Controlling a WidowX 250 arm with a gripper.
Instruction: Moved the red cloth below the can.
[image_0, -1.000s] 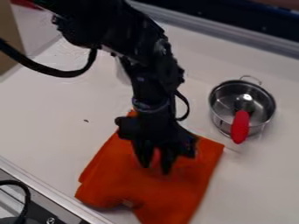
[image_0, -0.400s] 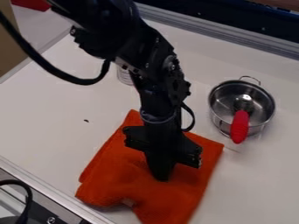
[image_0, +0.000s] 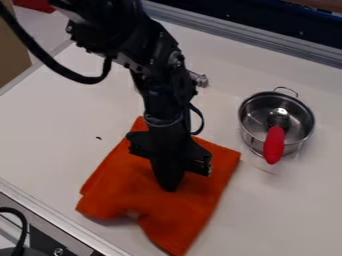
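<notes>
The orange cloth (image_0: 120, 195) lies on the bench (image_0: 53, 130), left of the pot; the tool (image_0: 169, 186) points down and is closed, gripping this cloth; at right is the metal pot (image_0: 249, 131), with a red handle (image_0: 274, 145) over its rim.

Glossy metal pot (image_0: 248, 120), matt cloth (image_0: 127, 195)

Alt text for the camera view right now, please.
Black gripper pointing down at an orange-red cloth, jaws together at its surface, on a white table. Up and right in the picture sits a metal pot with a red-handled utensil in it.
</notes>
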